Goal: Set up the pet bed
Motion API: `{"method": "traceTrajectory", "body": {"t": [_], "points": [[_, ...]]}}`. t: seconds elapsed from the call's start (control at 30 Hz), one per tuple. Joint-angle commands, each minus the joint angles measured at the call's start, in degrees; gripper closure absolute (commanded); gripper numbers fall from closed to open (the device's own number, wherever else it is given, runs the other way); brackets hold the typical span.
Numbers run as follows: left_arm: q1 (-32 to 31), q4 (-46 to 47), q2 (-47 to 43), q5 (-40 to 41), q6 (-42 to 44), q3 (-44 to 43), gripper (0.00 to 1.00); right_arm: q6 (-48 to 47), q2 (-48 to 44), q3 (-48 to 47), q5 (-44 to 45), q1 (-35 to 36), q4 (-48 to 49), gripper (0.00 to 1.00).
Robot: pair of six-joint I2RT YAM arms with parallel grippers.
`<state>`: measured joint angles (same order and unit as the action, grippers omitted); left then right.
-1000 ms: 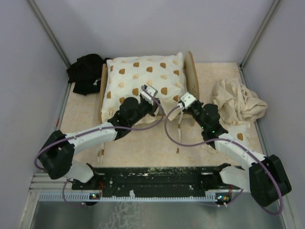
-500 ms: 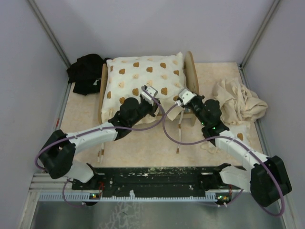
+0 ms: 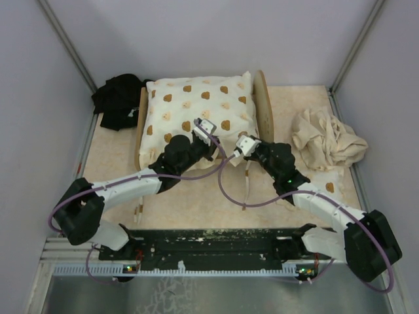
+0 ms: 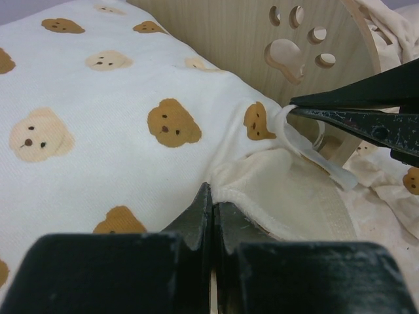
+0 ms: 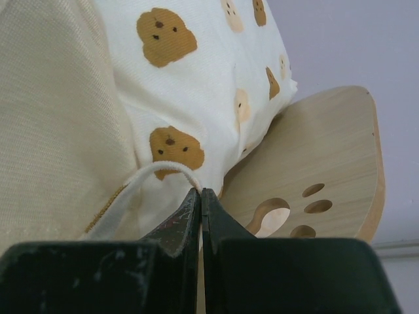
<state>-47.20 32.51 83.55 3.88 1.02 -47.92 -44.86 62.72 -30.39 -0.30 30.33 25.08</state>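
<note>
We see a robot lab cell, plain grey walls (image 3: 216, 39), metal corner posts (image 3: 67, 46), two arms (image 3: 124, 186) bolted to a near rail (image 3: 209, 237).

1. Plain pale lilac-grey walls close the space on three sides: a back wall (image 3: 216, 33), a left wall (image 3: 33, 131) and a right wall (image 3: 393, 118).
2. A slim metal post runs up each back corner, left (image 3: 65, 46) and right (image 3: 359, 42).
3. The desk (image 3: 190, 203) has a beige, faintly speckled top.
4. A scuffed black rail (image 3: 216, 237) lies along its near edge, with a white toothed strip (image 3: 196, 268) just in front.
5. Below that sits dull grey sheet metal (image 3: 196, 294).
6. The light is soft and even.
</note>
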Motion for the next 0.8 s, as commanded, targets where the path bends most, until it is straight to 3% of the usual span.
{"method": "traceTrajectory", "body": {"t": [0.0, 0.2, 0.5, 0.63, 0.77], "points": [[0.22, 2.5, -0.31, 0.47, -0.91, 0.89, 1.0, -0.24, 1.34, -1.39, 1.55, 0.79, 3.06, 1.0], [0.27, 2.86, -0.14, 0.34, -1.16, 1.37, 1.0, 14.11, 1.21, -1.09, 5.73, 0.87, -0.25, 1.0], [0.18, 2.2, -0.29, -0.29, 0.18, 1.86, 1.0, 39.39, -8.08, -8.27, 4.56, 0.87, -25.34, 0.64], [0.18, 2.03, -0.26, -0.65, 0.79, 1.82, 1.0, 48.12, -10.39, -8.74, 7.95, 0.87, -32.96, 0.68], [0.18, 1.96, 0.78, -1.02, 0.99, 1.07, 1.0, 54.87, -11.81, -3.54, 7.5, 0.87, -29.59, 0.71]]}}
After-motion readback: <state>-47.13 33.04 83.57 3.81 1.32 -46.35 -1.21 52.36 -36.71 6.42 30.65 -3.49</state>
